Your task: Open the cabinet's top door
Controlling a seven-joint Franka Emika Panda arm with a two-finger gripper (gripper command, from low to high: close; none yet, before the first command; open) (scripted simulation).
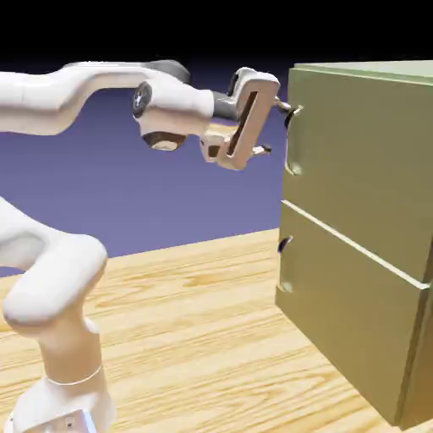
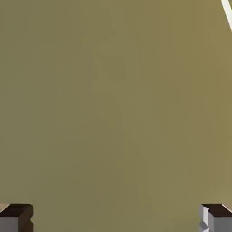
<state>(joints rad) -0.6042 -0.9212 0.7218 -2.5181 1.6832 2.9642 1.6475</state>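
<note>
Upper centre of frame: gripper [image 1: 273, 128] spread wide, empty; misaligned approach could knock top handle [image 1: 293, 141], missing the grasp.

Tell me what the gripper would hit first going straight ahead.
Likely the cabinet's olive-green upper door; its panel fills the hand view beyond the open gripper, though the remaining gap is unclear.
</note>
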